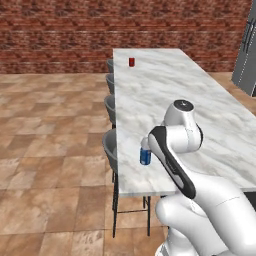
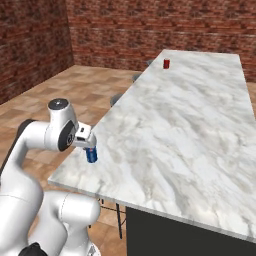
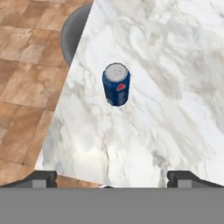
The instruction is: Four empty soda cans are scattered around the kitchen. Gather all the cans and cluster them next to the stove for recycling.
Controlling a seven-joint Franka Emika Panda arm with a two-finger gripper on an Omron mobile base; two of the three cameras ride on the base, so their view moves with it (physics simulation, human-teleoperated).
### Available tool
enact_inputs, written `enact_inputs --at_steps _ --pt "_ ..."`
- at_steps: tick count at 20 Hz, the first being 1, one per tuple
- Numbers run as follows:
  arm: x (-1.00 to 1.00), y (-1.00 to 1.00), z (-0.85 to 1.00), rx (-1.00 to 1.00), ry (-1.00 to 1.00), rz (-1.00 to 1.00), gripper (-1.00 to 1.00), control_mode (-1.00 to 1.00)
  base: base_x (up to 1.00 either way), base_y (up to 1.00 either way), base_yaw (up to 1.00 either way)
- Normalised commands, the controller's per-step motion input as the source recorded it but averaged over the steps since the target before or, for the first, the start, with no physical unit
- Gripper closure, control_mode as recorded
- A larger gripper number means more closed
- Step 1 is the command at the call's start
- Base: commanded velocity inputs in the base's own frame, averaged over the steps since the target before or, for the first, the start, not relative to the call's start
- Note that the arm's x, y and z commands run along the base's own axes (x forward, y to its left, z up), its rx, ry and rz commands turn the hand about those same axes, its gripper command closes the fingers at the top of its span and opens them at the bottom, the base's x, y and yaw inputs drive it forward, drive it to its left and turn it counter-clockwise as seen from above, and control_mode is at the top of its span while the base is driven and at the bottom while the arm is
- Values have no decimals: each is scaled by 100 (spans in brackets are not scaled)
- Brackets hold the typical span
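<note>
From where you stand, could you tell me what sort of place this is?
Probably a home kitchen with an island: a long marble counter, bar stools tucked alongside, soda cans on it, and a red brick wall.

Kitchen island setting: marble counter, stools, brick walls, tiled floor.
A long white marble counter (image 1: pixel 165 100) with grey veining is running away toward a red brick wall (image 1: pixel 125 25) that is closing the room behind its far end; a second brick wall (image 2: pixel 30 45) is meeting that one at a corner well off the counter's stool side. Four grey-seated stools (image 1: pixel 111 150) on thin dark legs are lining one long edge of the counter, tucked partly beneath it. Brown and tan floor tiles (image 1: pixel 50 140) are spreading out beyond the stools. A stainless steel appliance (image 1: pixel 246 55) is standing past the counter's opposite long edge. Even, shadowless light is falling over everything.
</note>
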Motion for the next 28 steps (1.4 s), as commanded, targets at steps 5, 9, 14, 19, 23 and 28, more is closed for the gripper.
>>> enact_inputs --at_steps 5,9,14,19,23,28 --pt "14 0 -16 0 0 0 -100 -100 0 0 0" --pt "10 0 -18 0 0 0 -100 -100 0 0 0" --pt "11 0 -17 0 0 0 -100 -100 0 0 0" --pt "14 0 -15 0 1 0 -100 -100 0 0 0" --pt "19 0 -17 0 3 0 -100 -100 0 0 0" --pt "14 0 -11 0 2 0 -100 -100 0 0 0"
